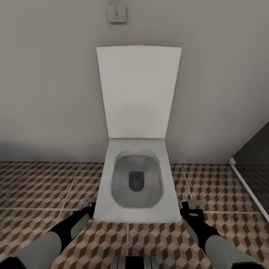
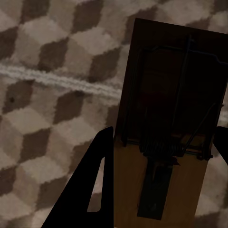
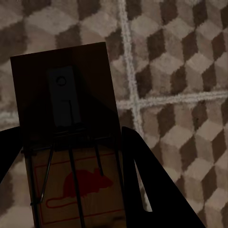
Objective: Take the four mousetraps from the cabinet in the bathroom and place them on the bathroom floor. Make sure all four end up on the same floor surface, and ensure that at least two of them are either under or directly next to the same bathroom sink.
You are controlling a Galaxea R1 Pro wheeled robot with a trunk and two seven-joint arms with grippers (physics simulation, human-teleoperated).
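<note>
Left wrist view: mousetrap (image 2: 164, 137) clamped between the left gripper's (image 2: 161, 190) dark fingers (image 2: 88, 190), held above the floor (image 2: 47, 95). Right wrist view: second mousetrap (image 3: 71, 142), red mouse print visible, gripped by the right gripper (image 3: 76, 190) over tile. Head view: both arms low, flanking a white toilet (image 1: 134, 179), lid raised against the wall (image 1: 45, 74).

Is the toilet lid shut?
No, the lid stands up against the wall, and the toilet bowl is open.
</note>
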